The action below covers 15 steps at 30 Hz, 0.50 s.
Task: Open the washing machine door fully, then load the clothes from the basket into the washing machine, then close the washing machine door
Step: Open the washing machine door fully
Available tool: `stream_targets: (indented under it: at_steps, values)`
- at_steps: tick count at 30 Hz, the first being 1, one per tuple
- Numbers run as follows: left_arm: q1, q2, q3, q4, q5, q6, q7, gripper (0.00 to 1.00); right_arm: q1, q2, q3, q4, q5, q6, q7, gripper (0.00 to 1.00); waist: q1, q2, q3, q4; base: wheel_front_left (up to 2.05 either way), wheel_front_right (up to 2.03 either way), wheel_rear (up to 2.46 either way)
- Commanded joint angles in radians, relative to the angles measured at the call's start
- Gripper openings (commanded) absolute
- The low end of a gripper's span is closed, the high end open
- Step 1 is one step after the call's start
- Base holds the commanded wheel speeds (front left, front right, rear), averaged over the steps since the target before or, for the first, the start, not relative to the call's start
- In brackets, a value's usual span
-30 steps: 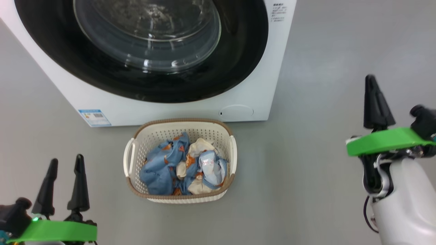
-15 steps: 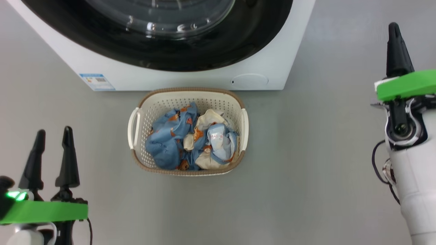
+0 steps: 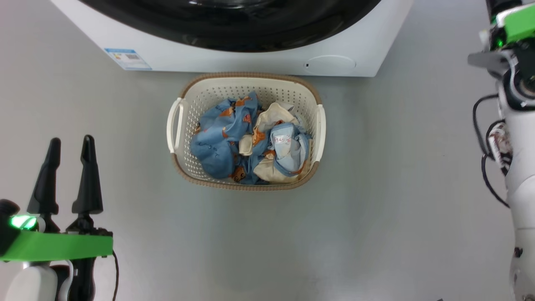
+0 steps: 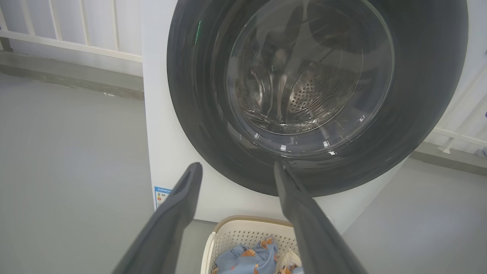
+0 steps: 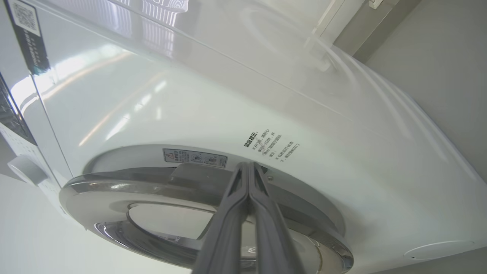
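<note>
Bright even light, faint shadows, glare on washing machine [image 5: 114,87]

Clothes [image 3: 221,138] in basket [image 3: 217,90] (cream), beside washing machine [image 3: 250,62]

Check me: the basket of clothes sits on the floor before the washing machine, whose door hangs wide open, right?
No: the washing machine door is shut, as the left wrist view shows. The basket of clothes does sit on the floor before the washing machine.
</note>
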Motion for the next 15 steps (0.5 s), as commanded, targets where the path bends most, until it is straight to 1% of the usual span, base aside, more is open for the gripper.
stream_targets:
  at_steps: [1, 7, 15]
  values:
    - [-0.031, 0.036, 0.033, -0.028, -0.009, -0.002, -0.006, 1.0, -0.029, 0.011, 0.004, -0.023, 0.019, 0.005, 0.013, 0.0, -0.0001, 0.0, 0.021, 0.017, 0.0, 0.0, 0.0]
    - [-0.036, 0.033, 0.021, -0.024, -0.019, -0.002, -0.006, 1.0, -0.107, 0.0, 0.0, 0.011, 0.075, 0.005, 0.078, 0.0, -0.0001, 0.0, 0.043, 0.033, 0.0, 0.0, 0.0]
    - [-0.046, 0.031, 0.009, -0.016, -0.033, -0.002, -0.006, 1.0, -0.206, -0.006, 0.025, 0.078, 0.07, 0.005, 0.154, 0.0, -0.0001, 0.0, 0.074, 0.055, 0.0, 0.0, 0.0]
